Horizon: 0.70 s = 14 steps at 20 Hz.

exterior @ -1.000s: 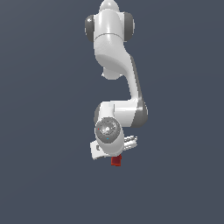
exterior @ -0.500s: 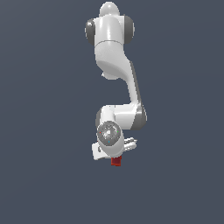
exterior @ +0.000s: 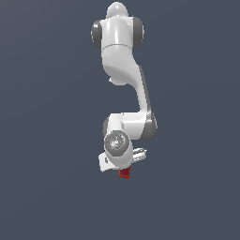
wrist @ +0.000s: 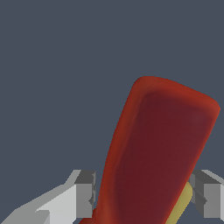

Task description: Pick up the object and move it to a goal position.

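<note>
The object is a small red-orange toy drill. In the exterior view only a small red part of the object (exterior: 124, 173) shows, poking out beneath the white robot hand, whose body hides my gripper there. In the wrist view the object (wrist: 157, 153) fills the space between my two grey fingers (wrist: 85, 194), with a yellowish trigger showing beside the other pad. My gripper (wrist: 142, 197) is shut on the object, a pad pressed against each side. The drill's tip is out of view.
The white arm (exterior: 124, 70) hangs over a plain dark blue-grey surface (exterior: 47, 187). No other objects, containers or edges show in either view.
The arm's lower joints and hand have shifted slightly, but the red object has stayed where it was. The grip has not changed.
</note>
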Motion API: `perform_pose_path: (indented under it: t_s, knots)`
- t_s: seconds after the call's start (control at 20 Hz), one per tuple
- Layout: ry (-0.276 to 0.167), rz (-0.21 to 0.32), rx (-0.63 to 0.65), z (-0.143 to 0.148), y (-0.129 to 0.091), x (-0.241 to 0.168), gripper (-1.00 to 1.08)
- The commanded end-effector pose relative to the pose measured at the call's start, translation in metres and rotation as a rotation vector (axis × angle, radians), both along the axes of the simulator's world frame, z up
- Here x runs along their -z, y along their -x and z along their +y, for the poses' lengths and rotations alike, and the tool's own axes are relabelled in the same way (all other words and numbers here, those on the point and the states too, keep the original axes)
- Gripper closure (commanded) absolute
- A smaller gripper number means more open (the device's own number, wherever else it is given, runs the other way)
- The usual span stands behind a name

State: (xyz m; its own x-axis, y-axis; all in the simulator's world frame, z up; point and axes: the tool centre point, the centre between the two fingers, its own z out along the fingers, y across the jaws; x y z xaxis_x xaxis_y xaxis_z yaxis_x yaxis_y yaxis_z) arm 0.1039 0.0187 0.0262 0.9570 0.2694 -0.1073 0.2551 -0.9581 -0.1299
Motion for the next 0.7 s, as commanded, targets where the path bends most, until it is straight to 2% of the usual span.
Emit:
perform_pose_path:
  t_s: [0.0,0.35,0.65]
  knots:
    - [0.0,-0.001,0.0,0.0,0.0,0.001,1.08]
    - [0.0,0.0,0.0,0.003,0.002,-0.007,1.08]
    - [0.0,0.0,0.0,0.011,0.01,-0.03,1.08]
